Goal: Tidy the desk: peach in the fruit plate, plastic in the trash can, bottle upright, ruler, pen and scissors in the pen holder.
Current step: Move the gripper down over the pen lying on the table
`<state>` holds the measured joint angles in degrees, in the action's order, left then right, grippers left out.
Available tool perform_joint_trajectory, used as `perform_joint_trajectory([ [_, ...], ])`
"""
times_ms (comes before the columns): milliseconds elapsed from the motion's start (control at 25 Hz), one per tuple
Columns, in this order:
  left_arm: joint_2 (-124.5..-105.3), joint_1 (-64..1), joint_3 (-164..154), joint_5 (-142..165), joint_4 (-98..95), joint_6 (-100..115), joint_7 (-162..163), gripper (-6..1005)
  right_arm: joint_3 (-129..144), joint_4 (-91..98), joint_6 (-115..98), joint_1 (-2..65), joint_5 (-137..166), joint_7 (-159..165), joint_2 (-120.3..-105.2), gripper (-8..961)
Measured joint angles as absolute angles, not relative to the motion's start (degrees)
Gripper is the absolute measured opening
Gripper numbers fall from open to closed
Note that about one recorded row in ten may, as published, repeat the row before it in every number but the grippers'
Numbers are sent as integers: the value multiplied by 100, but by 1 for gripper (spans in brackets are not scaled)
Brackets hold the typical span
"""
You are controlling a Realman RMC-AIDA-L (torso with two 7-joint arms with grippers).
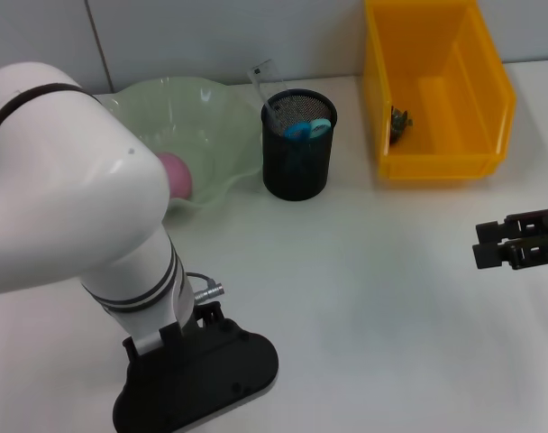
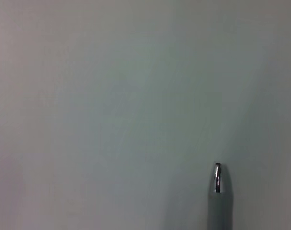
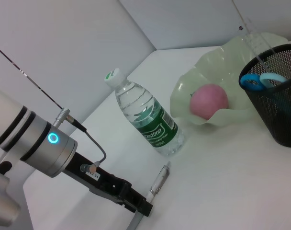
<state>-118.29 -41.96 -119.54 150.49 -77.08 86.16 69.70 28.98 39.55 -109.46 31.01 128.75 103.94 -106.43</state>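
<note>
I see the slim silver metal pen (image 3: 157, 181) lying flat on the white desk (image 1: 373, 298), its tip near the base of the clear plastic water bottle with a green label and white cap (image 3: 145, 115). In the left wrist view the shiny pen tip (image 2: 218, 178) shows over the bare desk. The bottle stands upright. The left gripper (image 3: 136, 203) is low over the desk at the rear end of the pen; whether its jaws are spread or pinching the pen, I cannot tell.

Beyond the bottle the pink peach (image 3: 209, 100) lies inside the pale green wavy-rimmed fruit plate (image 3: 184, 91). Just beside the plate stands the black mesh pen holder (image 1: 298, 153), with the blue-handled scissors (image 1: 307, 129) and the clear ruler (image 1: 265, 81) upright in it. The yellow plastic bin (image 1: 436, 90) stands near the holder, on its right, with a small dark crumpled piece (image 1: 399, 124) inside.

The right gripper (image 1: 504, 244) hangs at the right edge of the desk, well apart from all things, its jaws pressed close together and holding nothing.
</note>
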Motion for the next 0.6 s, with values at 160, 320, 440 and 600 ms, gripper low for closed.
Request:
perform_joint_trajectory([
  [160, -11833, -4221, -11965, 15058, -7708, 8613, 6977, 415, 2910, 3956, -10934, 3097, 12875, 10384, -10643, 757],
  [320, -11835, -4261, -11984, 15049, -7708, 8622, 6979, 391, 2909, 3961, -10941, 3105, 12875, 10381, -10643, 757],
  [440, -11831, -4266, -11988, 15033, -7708, 8622, 6979, 375, 2909, 3956, -10941, 3105, 12875, 10380, -10643, 757],
  [600, -11830, -4289, -11997, 15022, -7699, 8621, 6979, 369, 2909, 3954, -10933, 3100, 12876, 10379, -10643, 757],
])
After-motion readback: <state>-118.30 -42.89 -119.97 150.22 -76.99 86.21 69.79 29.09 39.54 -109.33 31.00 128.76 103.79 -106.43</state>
